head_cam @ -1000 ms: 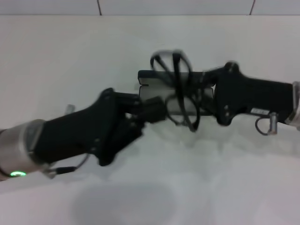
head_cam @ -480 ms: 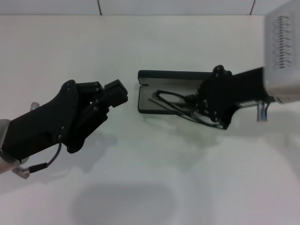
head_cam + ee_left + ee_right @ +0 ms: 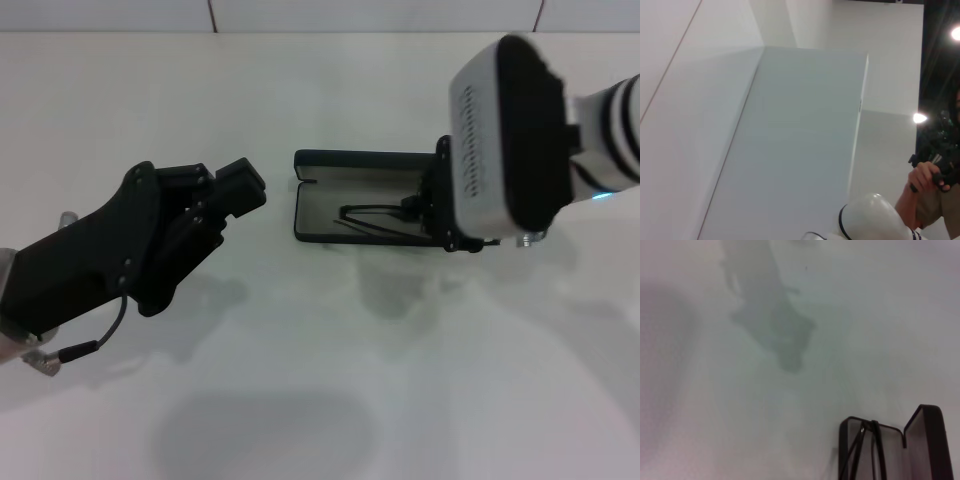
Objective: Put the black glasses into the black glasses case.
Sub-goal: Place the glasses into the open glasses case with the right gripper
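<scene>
White and bare, the table (image 3: 330, 380) carries the black glasses case (image 3: 355, 205), which lies open with its lid raised on the far side. The black glasses (image 3: 375, 220) are now seen over the grey lining of the open case, whereas half a second ago part of the frame hung over the case's near rim. The right tool (image 3: 440, 215) is placed at the case's right end, its wrist turned up more steeply over the case than before; whether its fingers are spread or pressed together cannot be told. The left tool (image 3: 235, 195) is held left of the case, apart from it, almost where it was half a second ago, and its fingers are closed. From the right wrist view, the temple arms are seen over the case (image 3: 890, 450).
</scene>
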